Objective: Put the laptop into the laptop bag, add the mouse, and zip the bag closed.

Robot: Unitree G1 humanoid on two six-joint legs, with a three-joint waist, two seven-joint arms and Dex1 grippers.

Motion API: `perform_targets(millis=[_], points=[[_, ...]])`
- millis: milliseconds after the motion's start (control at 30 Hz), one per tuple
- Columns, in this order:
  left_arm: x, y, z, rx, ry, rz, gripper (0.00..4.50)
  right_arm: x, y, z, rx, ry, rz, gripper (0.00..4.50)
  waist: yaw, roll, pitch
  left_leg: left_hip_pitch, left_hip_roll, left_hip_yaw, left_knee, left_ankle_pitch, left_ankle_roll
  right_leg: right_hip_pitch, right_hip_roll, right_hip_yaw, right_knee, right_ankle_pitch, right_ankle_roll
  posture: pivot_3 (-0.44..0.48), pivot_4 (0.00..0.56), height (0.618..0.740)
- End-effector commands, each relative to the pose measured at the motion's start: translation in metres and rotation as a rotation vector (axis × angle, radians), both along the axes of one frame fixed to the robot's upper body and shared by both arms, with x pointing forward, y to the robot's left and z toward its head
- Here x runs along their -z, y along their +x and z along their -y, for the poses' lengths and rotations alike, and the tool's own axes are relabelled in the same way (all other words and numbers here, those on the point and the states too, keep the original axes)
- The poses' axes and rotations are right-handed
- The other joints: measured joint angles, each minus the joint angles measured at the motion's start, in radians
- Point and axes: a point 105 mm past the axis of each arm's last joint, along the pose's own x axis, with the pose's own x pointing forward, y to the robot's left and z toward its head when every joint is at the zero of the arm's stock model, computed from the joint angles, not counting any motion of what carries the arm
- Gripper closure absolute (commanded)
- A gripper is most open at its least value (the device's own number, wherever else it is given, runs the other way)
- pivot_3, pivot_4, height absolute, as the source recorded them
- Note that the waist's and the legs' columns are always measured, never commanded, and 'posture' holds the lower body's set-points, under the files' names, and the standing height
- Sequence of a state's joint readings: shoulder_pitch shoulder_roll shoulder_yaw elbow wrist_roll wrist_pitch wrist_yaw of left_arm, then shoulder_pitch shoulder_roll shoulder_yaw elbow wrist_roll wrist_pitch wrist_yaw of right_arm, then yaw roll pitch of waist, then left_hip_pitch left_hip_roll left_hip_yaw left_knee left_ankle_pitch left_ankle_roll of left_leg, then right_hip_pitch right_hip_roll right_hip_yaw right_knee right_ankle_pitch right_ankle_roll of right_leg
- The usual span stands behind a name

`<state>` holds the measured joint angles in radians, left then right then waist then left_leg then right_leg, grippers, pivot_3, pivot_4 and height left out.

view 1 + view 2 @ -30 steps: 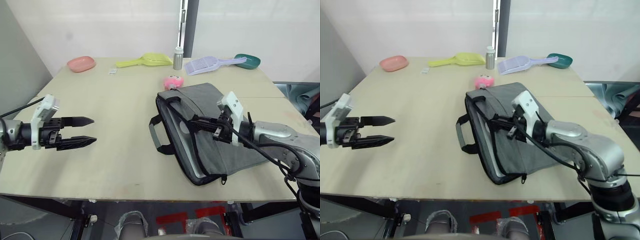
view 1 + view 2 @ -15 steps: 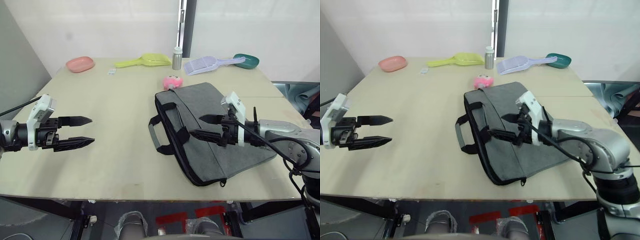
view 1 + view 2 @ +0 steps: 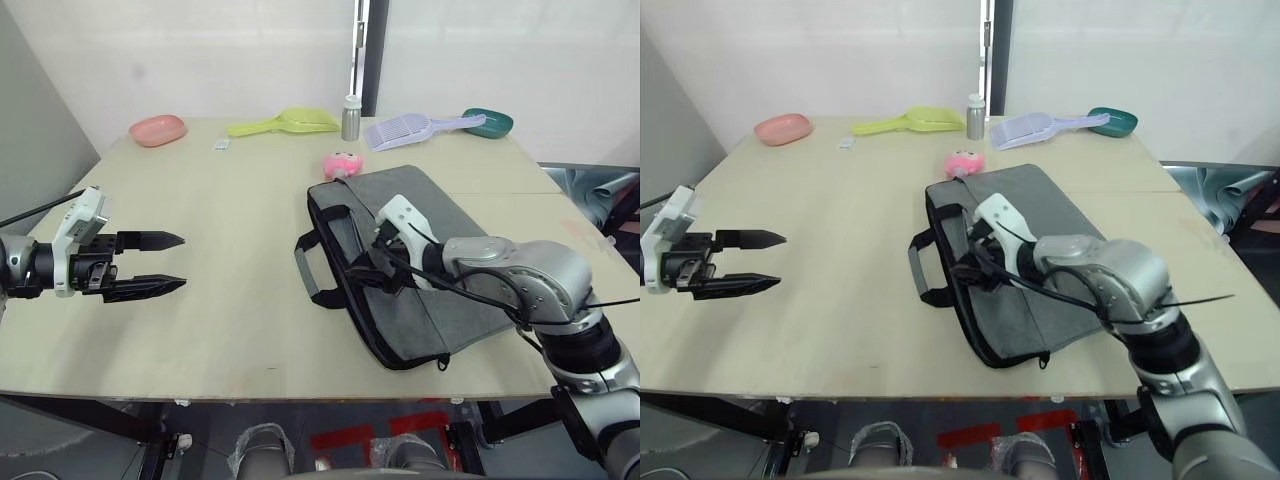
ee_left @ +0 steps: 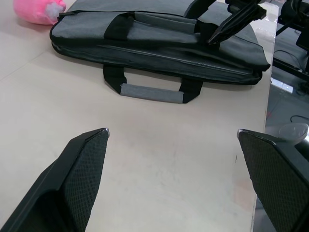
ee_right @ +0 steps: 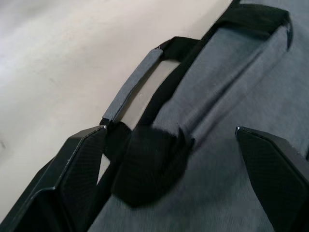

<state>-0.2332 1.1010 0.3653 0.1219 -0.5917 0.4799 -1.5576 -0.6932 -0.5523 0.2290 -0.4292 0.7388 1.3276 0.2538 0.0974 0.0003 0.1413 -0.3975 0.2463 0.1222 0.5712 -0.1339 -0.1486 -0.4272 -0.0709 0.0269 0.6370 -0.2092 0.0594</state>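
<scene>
Laptop bag (image 3: 430, 265): grey, lying flat on worktop (image 3: 220, 300), flap down, handles toward the worktop's middle | Right hand (image 3: 368, 272): fingers spread, over bag's near handle strap (image 5: 145, 159), gripping nothing | Left hand (image 3: 150, 264): fingers parted, empty, hovering well apart from bag | Pink plush toy (image 3: 344, 164): just beyond bag's far corner.

Bright, even overhead light with soft shadows on the table (image 3: 230, 250); wrist views slightly blurred up close

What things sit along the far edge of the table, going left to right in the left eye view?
Pink oval dish → yellow-green plastic scoop → small silver metal bottle → lilac slotted plastic scoop → dark green bowl.
</scene>
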Motion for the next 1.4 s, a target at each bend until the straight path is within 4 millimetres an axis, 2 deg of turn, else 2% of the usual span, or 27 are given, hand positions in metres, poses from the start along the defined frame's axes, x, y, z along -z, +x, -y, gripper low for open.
perform_targets(millis=[33, 167, 267, 367, 600, 633, 700, 733, 800, 867, 933, 1167, 1300, 1400], points=[[-0.013, -0.004, 0.0, 0.045, 0.02, 0.038, 0.0, 0.003, 0.012, -0.005, 0.014, -0.065, 0.043, 0.02, 0.004, 0.0, 0.0, 0.0, 0.0, 0.0, 0.0, 0.0, 0.0, 0.0, 0.0, 0.0, 0.0, 0.0, 0.0, 0.0, 0.15, 0.74], [-0.022, -0.009, 0.004, 0.075, -0.015, 0.067, 0.0, 0.012, 0.016, -0.019, -0.016, -0.115, 0.057, 0.02, 0.003, -0.001, 0.0, 0.0, 0.0, 0.0, 0.0, 0.0, 0.0, 0.0, 0.0, -0.001, 0.0, 0.0, 0.0, 0.0, 0.15, 0.74], [-0.03, -0.011, 0.007, 0.087, -0.046, 0.091, 0.0, 0.021, 0.025, -0.016, 0.006, -0.17, 0.076, 0.02, 0.001, -0.001, -0.001, 0.0, 0.0, -0.001, 0.001, 0.0, 0.0, 0.0, 0.0, -0.001, 0.001, 0.0, 0.0, 0.0, 0.15, 0.74], [-0.036, -0.011, 0.008, 0.087, -0.062, 0.117, 0.0, 0.025, 0.032, -0.01, 0.02, -0.209, 0.109, 0.86, 0.001, -0.001, -0.001, 0.0, 0.0, -0.001, 0.004, 0.0, 0.0, 0.0, 0.0, 0.0, 0.003, 0.0, 0.0, 0.0, 0.15, 0.74], [-0.038, -0.01, 0.01, 0.084, -0.064, 0.138, 0.0, 0.022, 0.037, -0.001, 0.004, -0.245, 0.152, 3.32, 0.004, -0.001, -0.001, 0.0, 0.0, -0.002, 0.009, 0.0, 0.0, 0.0, -0.001, 0.0, 0.01, 0.0, 0.0, 0.0, 0.15, 0.74], [-0.039, -0.009, 0.01, 0.081, -0.066, 0.144, 0.0, 0.021, 0.036, 0.0, -0.001, -0.249, 0.157, 3.56, 0.005, -0.001, -0.001, 0.0, 0.0, -0.002, 0.01, 0.0, 0.0, 0.0, -0.001, 0.0, 0.01, 0.0, 0.0, 0.0, 0.15, 0.74], [-0.04, -0.008, 0.011, 0.079, -0.067, 0.149, 0.0, 0.02, 0.035, -0.001, -0.011, -0.248, 0.163, 4.31, 0.007, -0.001, -0.001, 0.0, 0.0, -0.002, 0.01, 0.0, 0.0, 0.0, -0.001, 0.0, 0.01, 0.0, 0.0, 0.0, 0.15, 0.74], [-0.04, -0.008, 0.011, 0.079, -0.067, 0.15, 0.0, 0.017, 0.033, -0.005, -0.021, -0.218, 0.153, 4.48, 0.006, -0.001, -0.001, 0.0, 0.0, -0.002, 0.011, 0.0, 0.0, 0.0, -0.001, 0.001, 0.01, 0.0, 0.0, 0.0, 0.15, 0.74], [-0.04, -0.008, 0.011, 0.081, -0.066, 0.151, 0.0, 0.013, 0.03, -0.012, -0.033, -0.17, 0.133, 4.48, 0.004, -0.001, -0.001, 0.0, 0.0, -0.002, 0.011, 0.0, 0.0, 0.0, -0.001, 0.001, 0.011, 0.0, 0.0, 0.0, 0.15, 0.74], [-0.04, -0.006, 0.012, 0.083, -0.065, 0.153, 0.0, 0.006, 0.015, -0.027, -0.114, -0.095, 0.109, 4.48, 0.001, -0.002, -0.001, 0.0, 0.001, -0.002, 0.01, 0.0, 0.0, 0.0, 0.0, 0.0, 0.011, 0.0, 0.0, 0.0, 0.15, 0.74], [-0.04, -0.005, 0.013, 0.085, -0.066, 0.155, 0.0, 0.0, 0.004, -0.034, -0.164, -0.045, 0.085, 4.48, -0.001, -0.001, -0.001, -0.001, 0.001, -0.002, 0.01, 0.0, 0.0, 0.0, 0.0, 0.0, 0.01, 0.0, 0.0, 0.0, 0.15, 0.74], [-0.043, 0.0, 0.016, 0.096, -0.063, 0.164, 0.0, -0.004, -0.027, -0.026, -0.298, -0.027, 0.032, 4.48, 0.002, -0.001, -0.001, -0.001, 0.002, -0.002, 0.009, 0.0, 0.0, -0.002, 0.001, 0.0, 0.01, -0.001, -0.001, 0.0, 0.15, 0.74], [-0.046, 0.002, 0.017, 0.11, -0.061, 0.168, 0.0, 0.009, -0.053, -0.019, -0.435, -0.086, -0.022, 4.48, 0.004, -0.002, -0.001, -0.001, 0.002, -0.002, 0.009, 0.0, 0.0, -0.002, 0.001, 0.0, 0.01, -0.001, -0.001, 0.0, 0.15, 0.74], [-0.046, 0.001, 0.016, 0.119, -0.051, 0.154, 0.0, 0.022, -0.056, -0.009, -0.453, -0.154, -0.03, 4.48, 0.006, -0.002, -0.001, 0.0, 0.002, -0.002, 0.009, 0.0, 0.0, -0.001, 0.001, 0.001, 0.01, -0.001, -0.001, 0.0, 0.15, 0.74]])
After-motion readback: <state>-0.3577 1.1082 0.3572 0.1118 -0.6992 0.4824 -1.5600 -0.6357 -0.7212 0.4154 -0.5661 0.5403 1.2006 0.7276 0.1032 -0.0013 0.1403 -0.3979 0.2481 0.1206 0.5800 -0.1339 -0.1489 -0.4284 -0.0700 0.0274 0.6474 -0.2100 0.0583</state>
